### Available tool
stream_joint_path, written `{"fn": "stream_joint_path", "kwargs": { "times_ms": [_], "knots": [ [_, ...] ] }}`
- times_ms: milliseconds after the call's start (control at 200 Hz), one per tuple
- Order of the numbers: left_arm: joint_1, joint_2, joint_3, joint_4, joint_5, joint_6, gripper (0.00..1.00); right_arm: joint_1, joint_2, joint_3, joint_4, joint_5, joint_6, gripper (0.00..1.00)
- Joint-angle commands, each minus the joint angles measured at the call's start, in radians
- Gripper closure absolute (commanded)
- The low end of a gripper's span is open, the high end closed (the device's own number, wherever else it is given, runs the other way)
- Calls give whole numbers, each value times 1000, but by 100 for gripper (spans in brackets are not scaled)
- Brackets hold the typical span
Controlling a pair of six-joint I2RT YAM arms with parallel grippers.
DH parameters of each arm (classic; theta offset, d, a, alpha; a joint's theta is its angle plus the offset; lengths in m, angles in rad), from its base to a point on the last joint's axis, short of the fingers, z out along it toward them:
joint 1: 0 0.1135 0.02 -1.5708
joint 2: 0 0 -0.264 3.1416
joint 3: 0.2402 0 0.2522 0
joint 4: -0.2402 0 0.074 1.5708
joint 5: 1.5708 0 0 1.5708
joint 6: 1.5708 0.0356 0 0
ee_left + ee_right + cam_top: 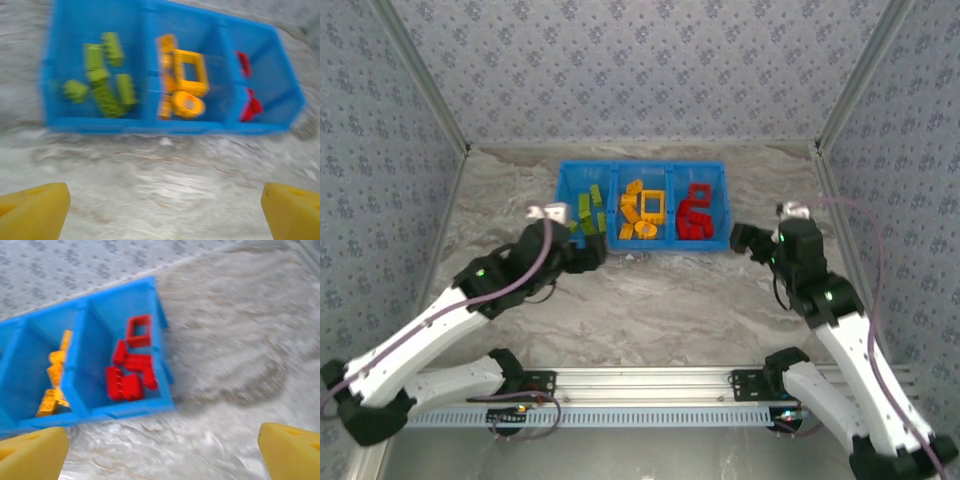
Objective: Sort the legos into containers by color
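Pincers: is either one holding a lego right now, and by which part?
Nothing is held. The left pincer and right pincer both stand open over bare table; the legos lie in the blue bin.

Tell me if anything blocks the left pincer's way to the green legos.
Nothing loose does. Bare table lies between the open left pincer and the blue bin, whose near wall alone stands before the green legos.
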Motion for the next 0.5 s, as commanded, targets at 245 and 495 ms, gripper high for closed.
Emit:
{"fn": "stream_joint_path", "kwargs": {
  "times_ms": [245,495],
  "knots": [
    [315,-78,-213,-58,-507,-89,2,-37,-25,-228,11,488,216,0],
    [623,29,-528,701,-270,449,2,-239,137,-549,876,314,-151,0]
  ]
}}
